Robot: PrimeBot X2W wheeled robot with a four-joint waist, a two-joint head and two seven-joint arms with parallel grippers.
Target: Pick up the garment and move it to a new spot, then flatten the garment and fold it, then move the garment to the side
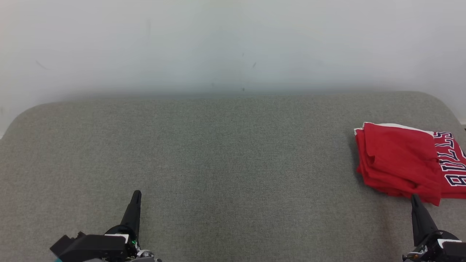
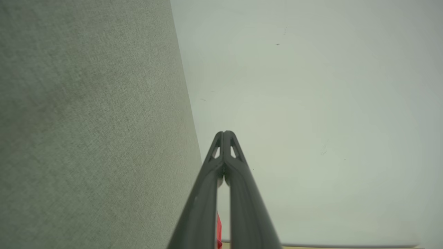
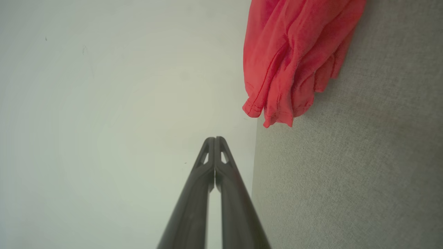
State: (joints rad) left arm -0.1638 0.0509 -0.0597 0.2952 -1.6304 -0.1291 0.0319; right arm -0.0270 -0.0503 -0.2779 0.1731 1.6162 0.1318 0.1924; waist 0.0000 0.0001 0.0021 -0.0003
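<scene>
The garment (image 1: pixel 400 160) is a red shirt with white-edged dark lettering, folded into a thick stack at the far right of the grey table (image 1: pixel 218 156). Its layered hem edges (image 3: pixel 294 58) hang into the right wrist view at the top. My right gripper (image 1: pixel 415 198) is shut, empty, with its tip just in front of the garment's near corner. My left gripper (image 1: pixel 136 193) is shut and empty at the lower left, far from the garment. A sliver of red (image 2: pixel 218 228) peeks between my left fingers (image 2: pixel 242 193).
A pale wall (image 1: pixel 233 43) rises behind the table's rounded back edge. The grey felt-like surface stretches wide between the two grippers and to the left.
</scene>
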